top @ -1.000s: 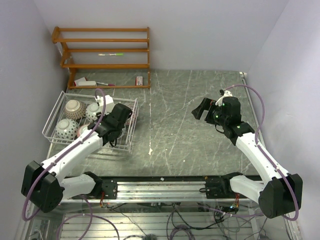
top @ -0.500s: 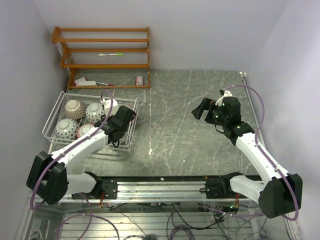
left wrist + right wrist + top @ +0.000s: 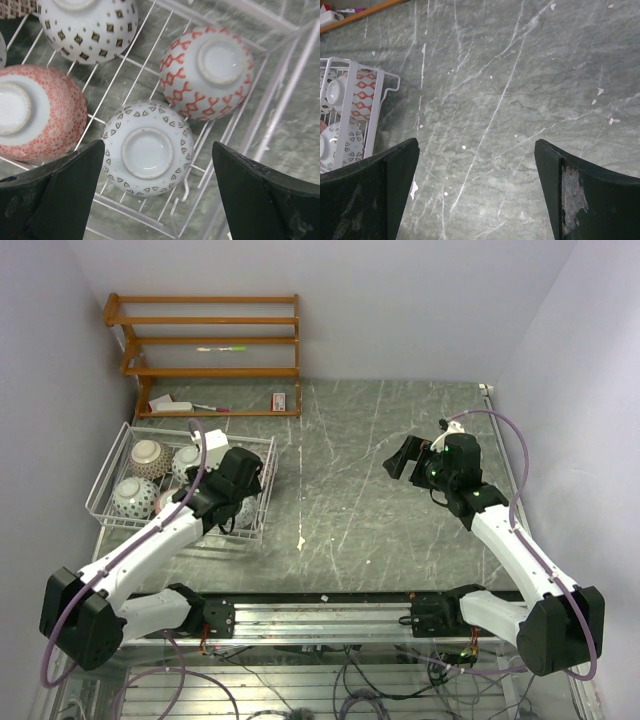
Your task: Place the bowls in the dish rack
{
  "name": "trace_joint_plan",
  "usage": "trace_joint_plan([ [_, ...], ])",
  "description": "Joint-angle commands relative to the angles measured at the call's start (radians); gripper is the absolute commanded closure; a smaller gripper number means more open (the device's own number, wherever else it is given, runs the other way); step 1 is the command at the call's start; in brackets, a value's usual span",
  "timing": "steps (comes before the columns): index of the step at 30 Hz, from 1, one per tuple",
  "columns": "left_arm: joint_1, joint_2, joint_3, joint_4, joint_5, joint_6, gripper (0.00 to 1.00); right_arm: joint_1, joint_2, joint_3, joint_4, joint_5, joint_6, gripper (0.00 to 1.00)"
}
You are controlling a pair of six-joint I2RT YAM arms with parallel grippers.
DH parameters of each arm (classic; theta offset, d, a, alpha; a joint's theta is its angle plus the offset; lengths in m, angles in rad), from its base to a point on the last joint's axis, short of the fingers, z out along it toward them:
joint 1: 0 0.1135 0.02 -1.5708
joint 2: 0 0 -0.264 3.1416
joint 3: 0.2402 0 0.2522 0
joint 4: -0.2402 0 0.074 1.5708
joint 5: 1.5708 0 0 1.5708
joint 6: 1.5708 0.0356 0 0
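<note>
Hovering over the dish rack (image 3: 280, 95), left of top view: left gripper (image 3: 157, 145) spread wide, leaf-patterned bowl (image 3: 147, 152) foot-up below it, unheld. Also spread, over the table (image 3: 520, 75): right gripper (image 3: 476, 145). Risk: a lifting finger clips the red-lattice bowl (image 3: 207, 72) or rack wire, jolting bowls.

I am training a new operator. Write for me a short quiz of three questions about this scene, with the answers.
1. True or false: the bowls in the dish rack lie upside down.
2. The right gripper holds: A) a bowl, B) nothing, C) a pen.
3. Fill in: the left gripper hangs over the dish rack with its jaws ____.
Key: 1 true; 2 B; 3 open.
</note>
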Motion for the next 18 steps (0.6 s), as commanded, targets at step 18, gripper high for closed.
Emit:
trace_joint_plan([
  [18, -0.004, -0.215, 0.116, -0.066, 0.096, 0.184, 0.01, -0.003, 0.007, 0.012, -0.030, 0.099, -0.003, 0.00],
])
